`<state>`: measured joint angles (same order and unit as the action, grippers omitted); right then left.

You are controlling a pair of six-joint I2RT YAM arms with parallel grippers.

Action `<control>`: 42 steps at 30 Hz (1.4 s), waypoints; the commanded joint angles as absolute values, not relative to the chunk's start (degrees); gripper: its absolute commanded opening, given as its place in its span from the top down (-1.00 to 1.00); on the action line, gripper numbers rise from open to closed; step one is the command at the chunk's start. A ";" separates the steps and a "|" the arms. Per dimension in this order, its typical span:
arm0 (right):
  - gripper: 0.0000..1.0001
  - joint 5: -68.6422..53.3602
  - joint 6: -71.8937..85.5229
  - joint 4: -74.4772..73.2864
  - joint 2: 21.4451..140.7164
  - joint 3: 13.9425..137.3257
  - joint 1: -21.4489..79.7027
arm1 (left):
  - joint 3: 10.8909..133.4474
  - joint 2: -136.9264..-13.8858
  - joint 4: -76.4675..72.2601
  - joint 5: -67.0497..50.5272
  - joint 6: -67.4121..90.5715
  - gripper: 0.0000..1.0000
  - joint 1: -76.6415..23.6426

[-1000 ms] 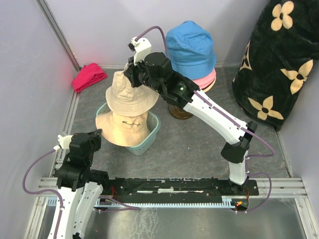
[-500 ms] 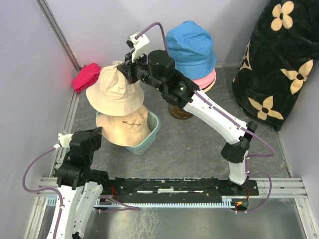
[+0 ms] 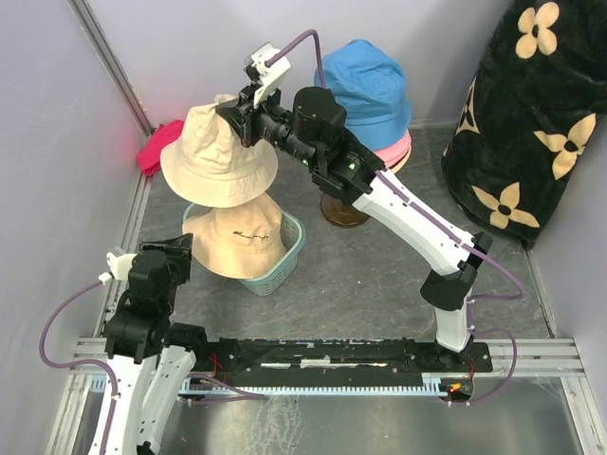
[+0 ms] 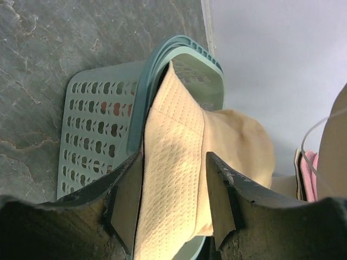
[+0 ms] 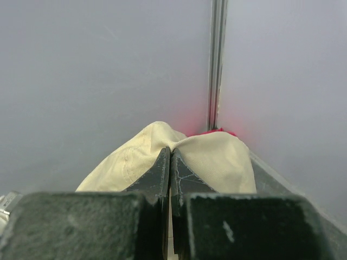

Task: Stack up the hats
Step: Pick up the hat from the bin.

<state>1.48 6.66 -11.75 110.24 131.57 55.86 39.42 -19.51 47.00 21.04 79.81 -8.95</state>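
Camera overhead alone shows blue hat (image 3: 365, 81); right gripper (image 5: 169, 154) pinches raised beige hat (image 3: 213, 161); left gripper (image 4: 173, 157) gapes astride lower beige hat (image 4: 179, 124)

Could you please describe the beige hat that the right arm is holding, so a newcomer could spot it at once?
Find the teal basket by the left wall, which holds the lower beige hat. Just above it hangs the lifted beige hat, pinched near its top by the shut right gripper. Unlike its twin below, it dangles from a gripper rather than sitting in the basket.
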 commanded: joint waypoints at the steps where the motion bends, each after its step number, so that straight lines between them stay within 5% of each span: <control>1: 0.98 0.36 3.65 -4.11 108.50 136.14 55.76 | 42.92 -20.02 44.65 23.90 77.46 -0.15 -8.78; 30: 0.97 3.50 -11.03 7.66 110.38 154.07 54.70 | 50.29 -21.23 43.23 27.42 73.87 -0.24 -8.72; 42: 0.97 7.47 -22.33 9.35 105.75 151.32 51.15 | 50.50 -24.20 36.97 24.62 68.76 -0.25 -8.73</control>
